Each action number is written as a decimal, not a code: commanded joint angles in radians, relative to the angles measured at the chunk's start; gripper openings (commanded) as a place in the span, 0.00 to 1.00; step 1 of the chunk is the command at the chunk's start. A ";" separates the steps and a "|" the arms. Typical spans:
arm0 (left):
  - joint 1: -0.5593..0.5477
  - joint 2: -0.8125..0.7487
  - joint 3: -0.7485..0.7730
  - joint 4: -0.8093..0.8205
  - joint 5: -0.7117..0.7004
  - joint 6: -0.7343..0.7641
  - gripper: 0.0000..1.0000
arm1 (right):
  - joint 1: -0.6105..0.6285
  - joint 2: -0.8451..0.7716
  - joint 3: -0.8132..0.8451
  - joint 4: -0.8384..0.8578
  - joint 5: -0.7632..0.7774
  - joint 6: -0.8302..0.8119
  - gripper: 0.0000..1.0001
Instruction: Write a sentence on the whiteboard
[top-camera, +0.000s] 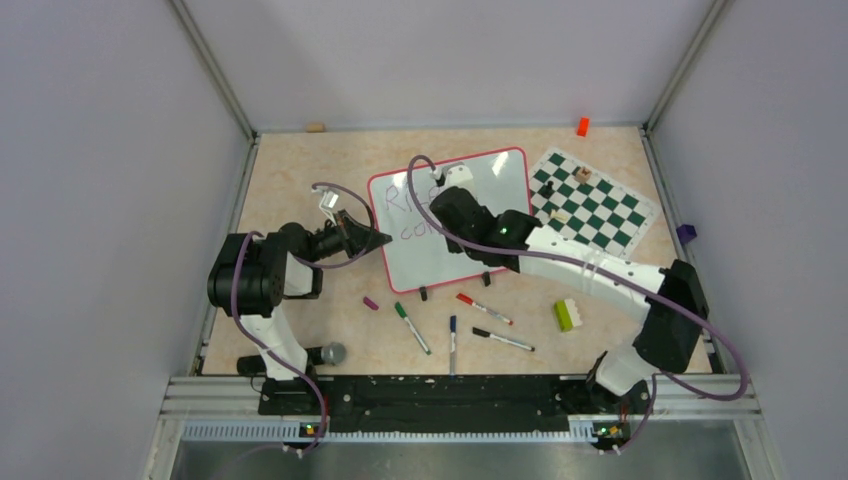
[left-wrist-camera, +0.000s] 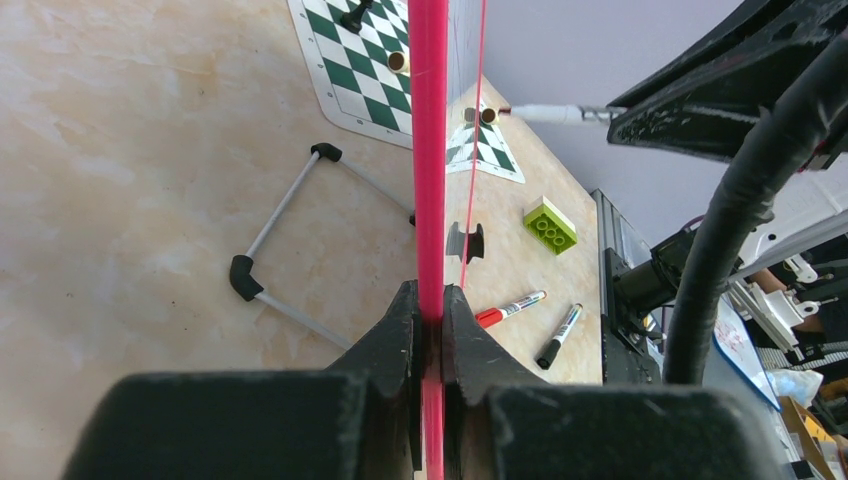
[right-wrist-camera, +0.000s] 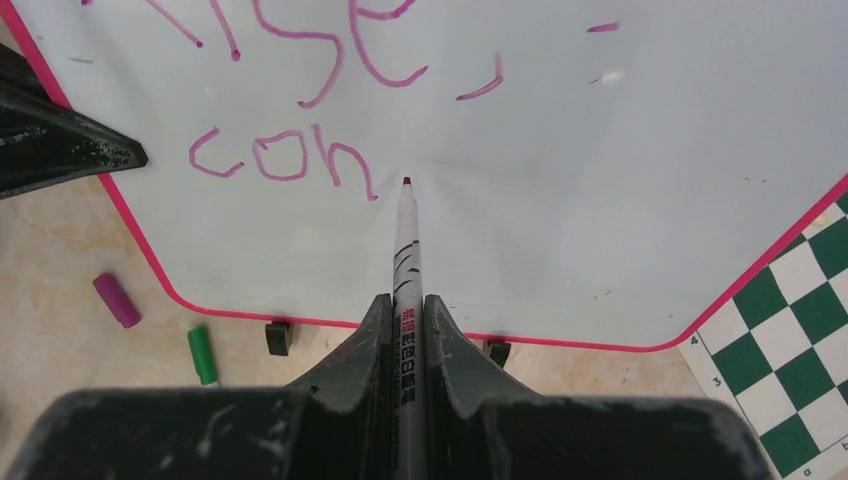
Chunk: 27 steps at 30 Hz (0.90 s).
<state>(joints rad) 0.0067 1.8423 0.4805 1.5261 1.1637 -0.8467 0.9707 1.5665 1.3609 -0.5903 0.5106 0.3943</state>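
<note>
From above, the right arm (top-camera: 560, 262) hides part of the sentence (right-wrist-camera: 330, 155); up close its first line runs off the view, "con" below. Loose markers (top-camera: 485, 309) and a purple cap (top-camera: 370, 302) lie before the whiteboard (top-camera: 500, 185), a chess mat (top-camera: 590, 205) beside it. The right hand (right-wrist-camera: 405, 305) clamps a marker (right-wrist-camera: 405, 230), tip just right of "con"; the left hand (left-wrist-camera: 432, 315) pinches the whiteboard's rim.

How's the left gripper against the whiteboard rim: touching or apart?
Touching. Left wrist view: the left gripper is shut on the whiteboard, both jaws pressed against its red rim.
</note>
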 joint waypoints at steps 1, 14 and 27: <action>-0.013 0.002 0.007 0.094 0.028 0.035 0.00 | -0.038 -0.060 0.028 0.015 -0.002 -0.019 0.00; -0.013 0.001 0.009 0.094 0.029 0.035 0.00 | -0.053 -0.030 0.029 0.068 -0.049 -0.049 0.00; -0.013 0.003 0.009 0.094 0.029 0.035 0.00 | -0.053 0.019 0.052 0.067 -0.037 -0.054 0.00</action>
<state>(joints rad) 0.0063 1.8423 0.4805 1.5261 1.1637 -0.8467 0.9234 1.5616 1.3617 -0.5606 0.4587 0.3576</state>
